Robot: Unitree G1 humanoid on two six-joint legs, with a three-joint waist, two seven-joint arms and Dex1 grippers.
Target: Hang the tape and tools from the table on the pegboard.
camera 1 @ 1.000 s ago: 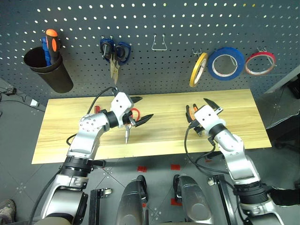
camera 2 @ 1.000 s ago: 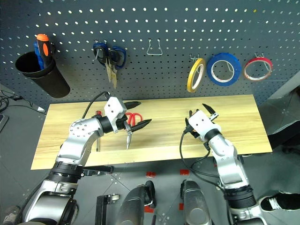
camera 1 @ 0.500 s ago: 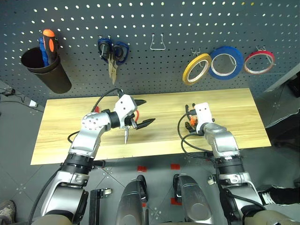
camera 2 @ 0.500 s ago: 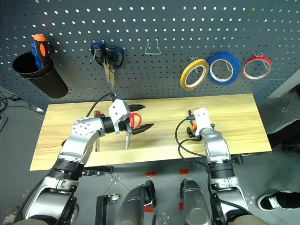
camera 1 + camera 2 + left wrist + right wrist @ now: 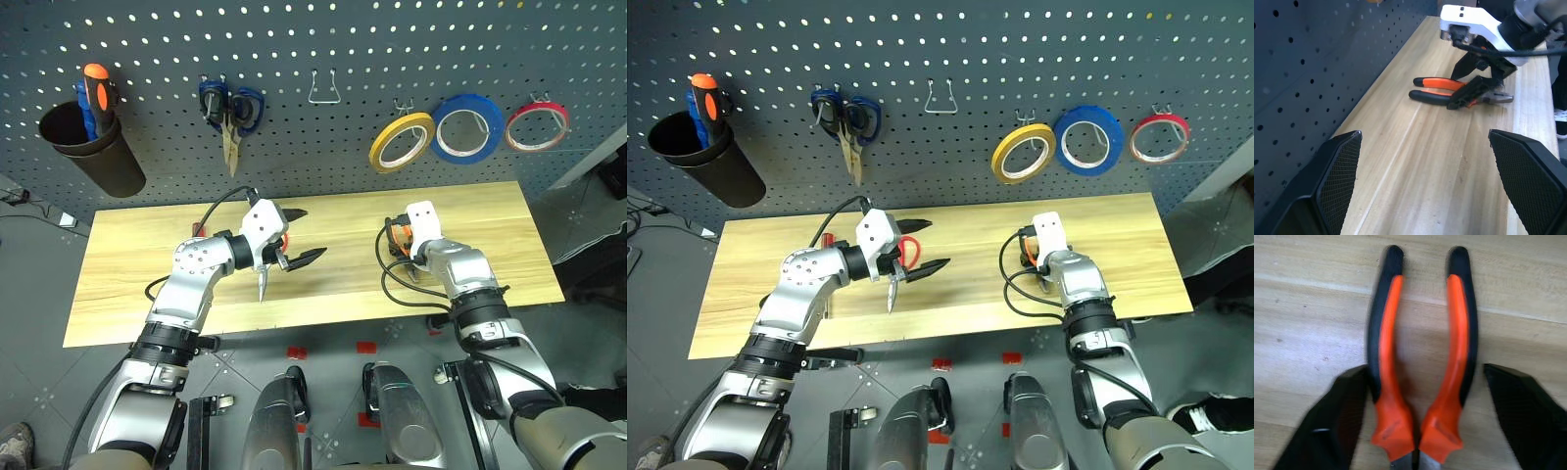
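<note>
The right gripper (image 5: 1480, 77) was down over the pliers (image 5: 1420, 357), which lay flat on the bench (image 5: 127, 294) right of centre; its fingers (image 5: 1342, 421) straddled both handles, one finger touching one handle, the other apart from its handle. The left gripper (image 5: 296, 236) hung over the bench's middle, fingers wide and empty, above the red scissors (image 5: 908, 250). The yellow tape (image 5: 401, 143) hung on the pegboard (image 5: 313, 39), just beside the blue roll (image 5: 470, 128).
</note>
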